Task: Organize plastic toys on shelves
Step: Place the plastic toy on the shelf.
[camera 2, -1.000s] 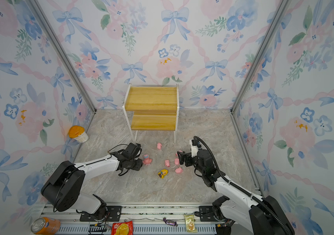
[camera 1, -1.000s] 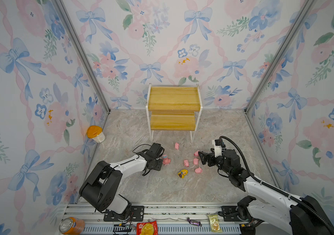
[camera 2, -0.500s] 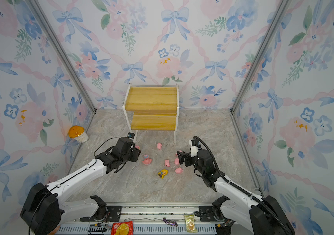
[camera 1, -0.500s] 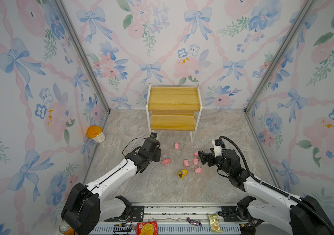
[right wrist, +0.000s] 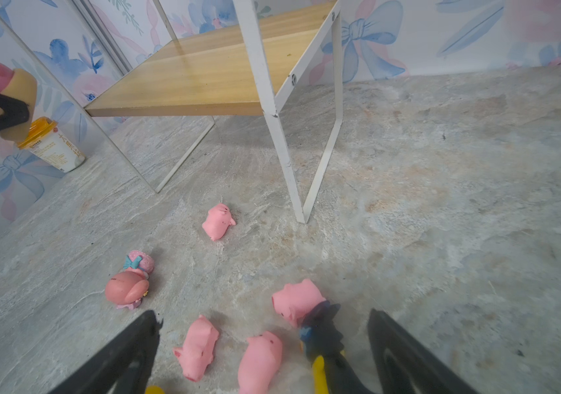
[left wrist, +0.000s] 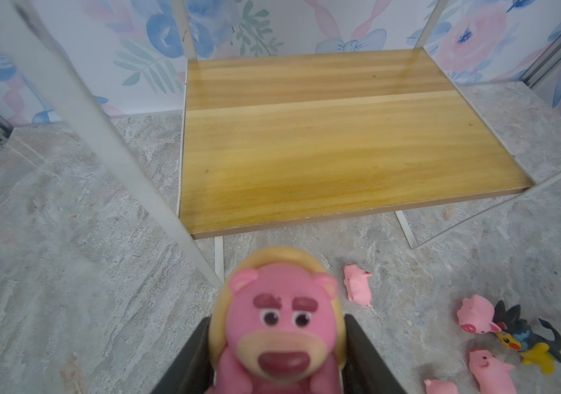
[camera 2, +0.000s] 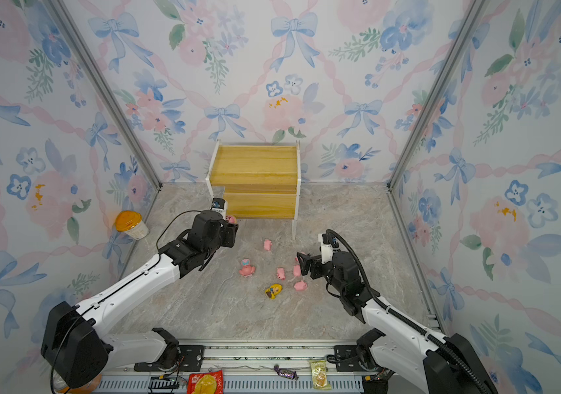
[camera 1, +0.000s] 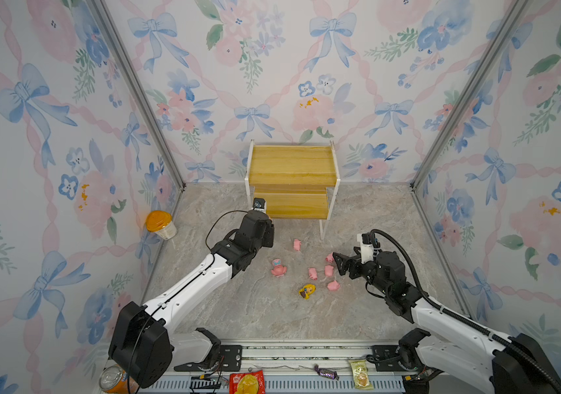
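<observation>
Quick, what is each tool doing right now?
Left tool: closed on the pink plastic bear figurine with tan backing.
Right tool: open, holding nothing.

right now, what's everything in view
rack: 1, yellowish boards white frame, back wall
pigs: 5, pink, floor before rack
hatted figure: 1, pink and blue, beside pigs
doll: 1, yellow hair, floor near front
creature: 1, black and yellow, beside pigs
bear: 1, pink, held before rack
cup: 1, orange lid, side wall
can: 1, orange, front corner
snack packets: 2, red, yellow, front rail
candy: 1, purple, front rail
left gripper: 1, black, shut on bear
right gripper: 1, black, open, over pigs
</observation>
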You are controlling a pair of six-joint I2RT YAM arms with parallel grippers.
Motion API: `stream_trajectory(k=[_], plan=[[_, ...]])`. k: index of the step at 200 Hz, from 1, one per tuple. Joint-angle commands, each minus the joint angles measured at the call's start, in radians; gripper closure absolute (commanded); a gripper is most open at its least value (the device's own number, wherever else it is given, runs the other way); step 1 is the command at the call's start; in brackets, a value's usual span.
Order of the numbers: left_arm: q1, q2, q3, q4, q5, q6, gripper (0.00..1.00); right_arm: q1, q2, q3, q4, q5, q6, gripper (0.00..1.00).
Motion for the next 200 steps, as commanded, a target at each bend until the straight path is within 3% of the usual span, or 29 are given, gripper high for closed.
stream_trajectory(k=[1, 81, 129, 200], plan=[[-0.002, -0.021, -0.028, 0.107, -0.054, 0.033, 0.59, 0.014, -0.019, -0.009, 0.008, 0.014, -0.013, 0.02], [-0.002, -0.057, -0.197, 0.386, -0.091, 0.063, 0.57, 0.015, -0.028, -0.020, 0.012, 0.018, -0.010, 0.02], [-0.003, -0.035, -0.208, 0.455, -0.075, 0.092, 0.56, 0.023, -0.044, -0.040, 0.030, -0.005, -0.037, 0.02], [0.001, -0.008, -0.203, 0.451, -0.061, 0.109, 0.54, 0.189, -0.010, -0.003, 0.116, 0.064, -0.156, 0.02]])
